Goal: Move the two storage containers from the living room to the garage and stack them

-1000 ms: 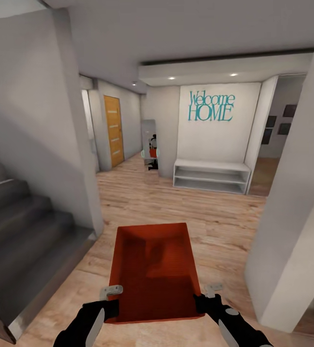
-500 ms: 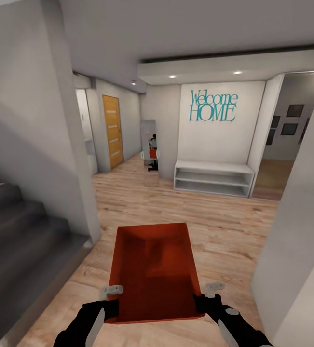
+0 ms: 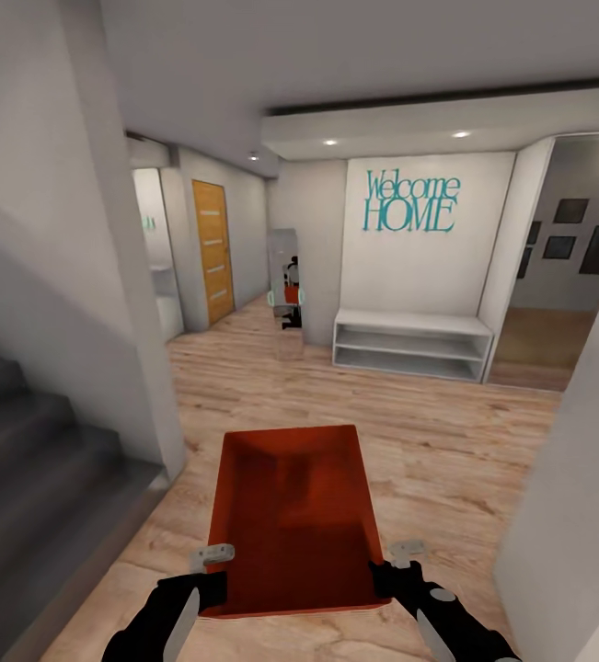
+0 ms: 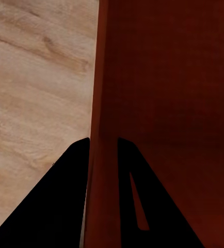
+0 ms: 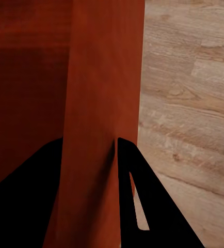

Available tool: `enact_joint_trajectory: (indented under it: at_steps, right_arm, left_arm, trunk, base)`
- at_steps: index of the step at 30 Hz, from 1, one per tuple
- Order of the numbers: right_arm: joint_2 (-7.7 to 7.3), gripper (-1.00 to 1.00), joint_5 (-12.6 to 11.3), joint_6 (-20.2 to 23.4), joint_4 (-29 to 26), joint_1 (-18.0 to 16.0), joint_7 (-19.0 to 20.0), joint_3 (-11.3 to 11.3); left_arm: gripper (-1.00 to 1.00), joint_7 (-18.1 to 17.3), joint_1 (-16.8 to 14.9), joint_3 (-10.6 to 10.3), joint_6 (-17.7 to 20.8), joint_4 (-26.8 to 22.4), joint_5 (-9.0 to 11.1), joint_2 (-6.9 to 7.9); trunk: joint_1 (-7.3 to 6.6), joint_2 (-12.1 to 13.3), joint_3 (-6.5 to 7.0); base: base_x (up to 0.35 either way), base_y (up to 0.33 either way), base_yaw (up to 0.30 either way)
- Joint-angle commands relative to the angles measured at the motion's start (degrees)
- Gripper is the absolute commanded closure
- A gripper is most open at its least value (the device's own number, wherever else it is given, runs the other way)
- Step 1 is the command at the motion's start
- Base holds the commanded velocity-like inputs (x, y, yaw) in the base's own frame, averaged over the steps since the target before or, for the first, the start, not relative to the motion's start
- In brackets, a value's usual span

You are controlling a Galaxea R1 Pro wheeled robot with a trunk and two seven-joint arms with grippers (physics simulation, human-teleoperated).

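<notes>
Storage container (image 3: 294, 515) carried in hallway, above wood floor (image 3: 446, 441).
I have the left gripper (image 3: 214, 572) clamped on its near-left wall, right gripper (image 3: 393, 565) clamped on its near-right wall; stairs (image 3: 32, 469) to my left, white bench (image 3: 412, 341) under "Welcome HOME" lettering (image 3: 409, 200) ahead.

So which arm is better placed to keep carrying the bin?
Neither alone: the left gripper clamps the orange bin's left wall, the right gripper its right wall, so both should carry.

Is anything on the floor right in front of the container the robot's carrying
Nothing visible: the container, clamped by the left gripper and right gripper, faces open wood floor up to the white bench.
</notes>
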Motion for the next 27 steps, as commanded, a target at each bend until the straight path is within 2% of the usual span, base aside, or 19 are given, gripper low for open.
enact_joint_trajectory:
  at_steps: [1,27]
  right_arm:
    - [-0.10,1.00,-0.47,-0.10,0.21,-0.04,-0.04,1.47]
    - [-0.10,1.00,-0.47,-0.10,0.22,-0.03,-0.04,1.47]
  left_arm:
    - [1.00,1.77,-0.06,0.05,-2.80,-0.20,-2.90,-0.04]
    - [1.00,1.77,-0.06,-0.13,-2.88,1.47,-2.92,-0.04]
  trunk:
    - [0.06,-0.11,-0.12]
    - [0.06,-0.11,-0.12]
  base:
    - [0.325,0.000,0.000]
    - [0.325,0.000,0.000]
